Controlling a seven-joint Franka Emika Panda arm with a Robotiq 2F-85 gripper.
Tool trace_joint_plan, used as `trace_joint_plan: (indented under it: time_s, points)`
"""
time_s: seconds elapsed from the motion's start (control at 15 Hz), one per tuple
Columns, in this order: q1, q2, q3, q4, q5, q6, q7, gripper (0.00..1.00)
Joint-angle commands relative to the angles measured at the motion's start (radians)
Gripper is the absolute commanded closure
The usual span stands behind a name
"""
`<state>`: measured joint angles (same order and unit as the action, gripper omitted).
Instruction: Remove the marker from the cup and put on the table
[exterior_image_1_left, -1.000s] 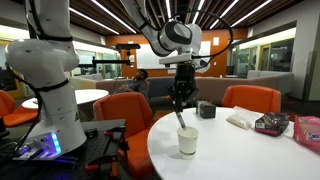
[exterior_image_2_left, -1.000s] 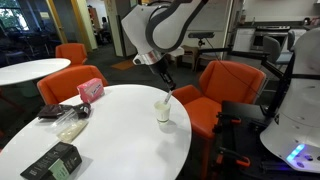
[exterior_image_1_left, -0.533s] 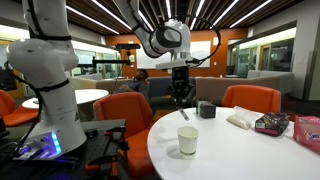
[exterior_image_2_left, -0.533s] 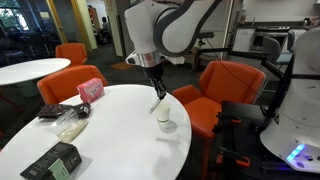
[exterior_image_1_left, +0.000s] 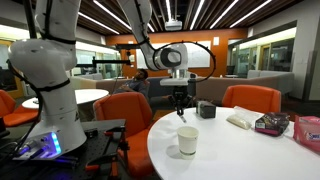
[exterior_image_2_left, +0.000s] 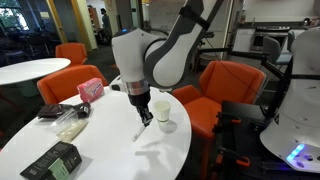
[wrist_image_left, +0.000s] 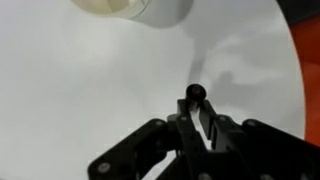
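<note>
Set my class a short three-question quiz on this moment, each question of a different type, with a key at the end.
1. True or false: the marker is standing inside the cup.
2. What is the end effector gripping? A) the cup B) the marker C) nothing
3. Fill in the blank: the chairs round the white table are ____ in colour.

Key: 1 false; 2 B; 3 orange.
</note>
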<state>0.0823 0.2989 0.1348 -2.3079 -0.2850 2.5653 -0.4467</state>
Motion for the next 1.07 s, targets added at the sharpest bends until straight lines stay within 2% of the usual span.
trace_joint_plan:
  time_s: [0.0,0.2,0.4,0.67,0.73,0.8,1.0]
  points:
    - [0.002,0.088,0.025,0.067,-0.026,0.039,-0.068,0.95]
    - [-0.022,0.153,0.070,0.129,-0.027,-0.044,-0.235,0.95]
    - [-0.012,0.207,0.042,0.191,-0.080,-0.106,-0.294,0.95]
    - [-0.041,0.266,0.034,0.272,-0.104,-0.158,-0.397,0.95]
    - [-0.043,0.280,0.030,0.290,-0.106,-0.167,-0.418,0.57]
    - [-0.043,0.290,0.025,0.304,-0.109,-0.171,-0.428,0.55]
    - [-0.031,0.317,0.010,0.327,-0.142,-0.166,-0.436,0.34]
